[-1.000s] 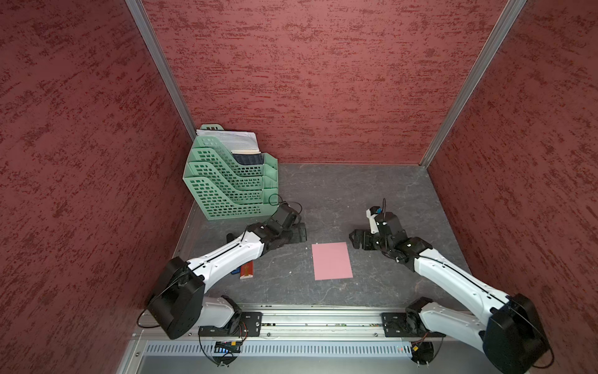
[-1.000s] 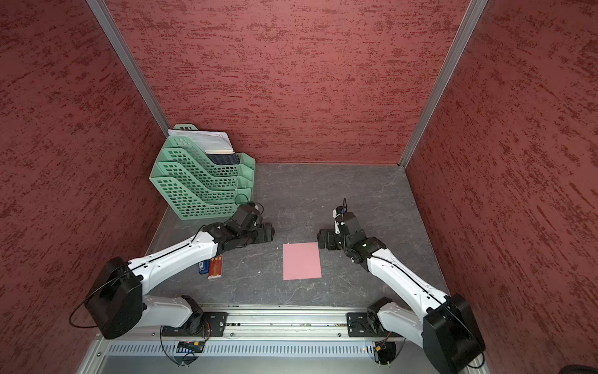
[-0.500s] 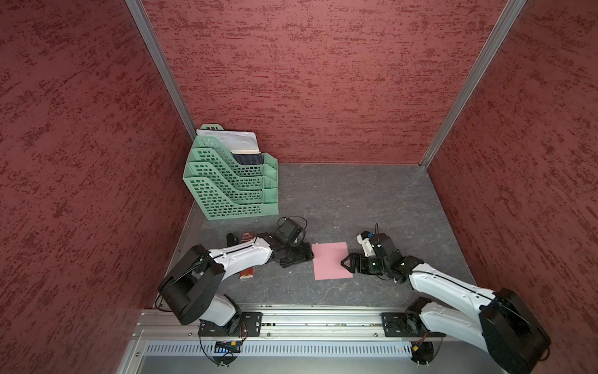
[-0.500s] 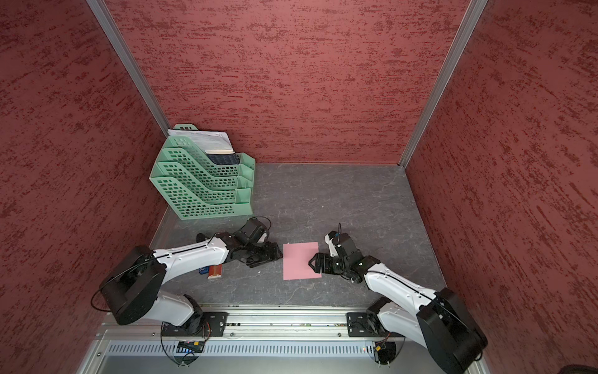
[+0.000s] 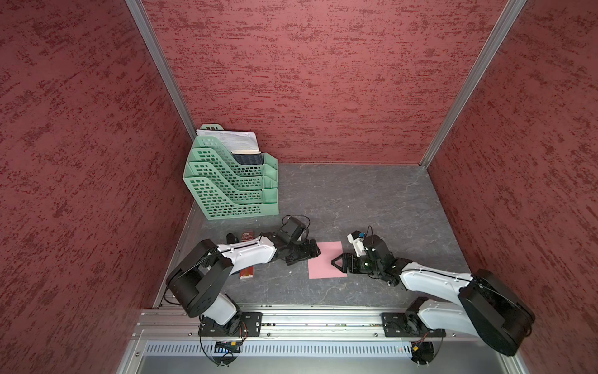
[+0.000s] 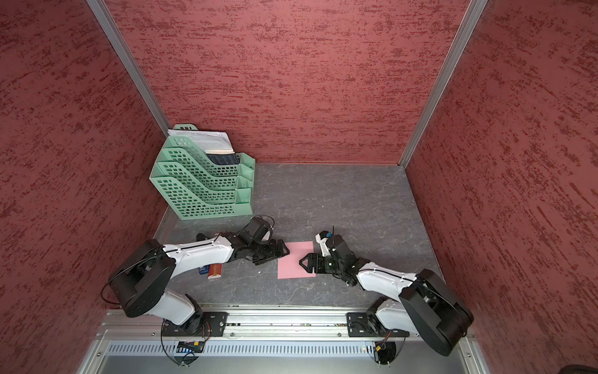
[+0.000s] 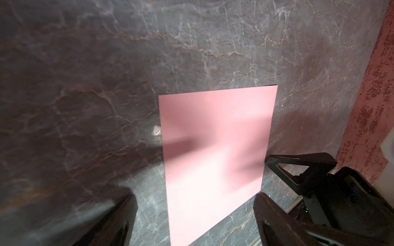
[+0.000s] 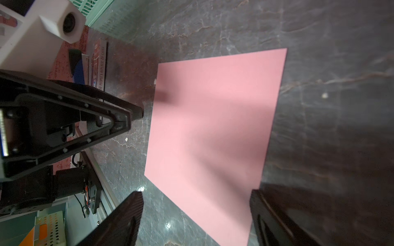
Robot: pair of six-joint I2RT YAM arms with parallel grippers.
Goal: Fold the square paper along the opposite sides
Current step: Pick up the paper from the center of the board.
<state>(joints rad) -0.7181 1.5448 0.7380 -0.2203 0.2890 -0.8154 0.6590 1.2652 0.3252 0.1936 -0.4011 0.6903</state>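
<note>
The square paper [image 5: 325,260] [image 6: 296,264] is a plain light-pink sheet lying flat on the dark grey floor between my two arms. My left gripper [image 5: 312,254] [image 6: 281,252] is low at the sheet's left edge and stands open. In the left wrist view its fingers straddle a corner of the paper [image 7: 215,149], with the left gripper [image 7: 195,200] holding nothing. My right gripper [image 5: 336,261] [image 6: 302,260] is open over the sheet's right edge. In the right wrist view the right gripper [image 8: 196,197] also straddles a corner of the paper [image 8: 213,127]. Whether the fingertips touch the sheet I cannot tell.
A green tray rack [image 5: 231,184] with white printed papers [image 5: 233,139] stands at the back left against the wall. A red narrow box [image 5: 247,273] lies by the left arm, and another small box [image 5: 247,235] sits behind it. Red walls enclose three sides.
Both arms have come down and toward the front, closing in on the paper from its left and right sides. The paper has moved slightly to the left. Both grippers stay open.
</note>
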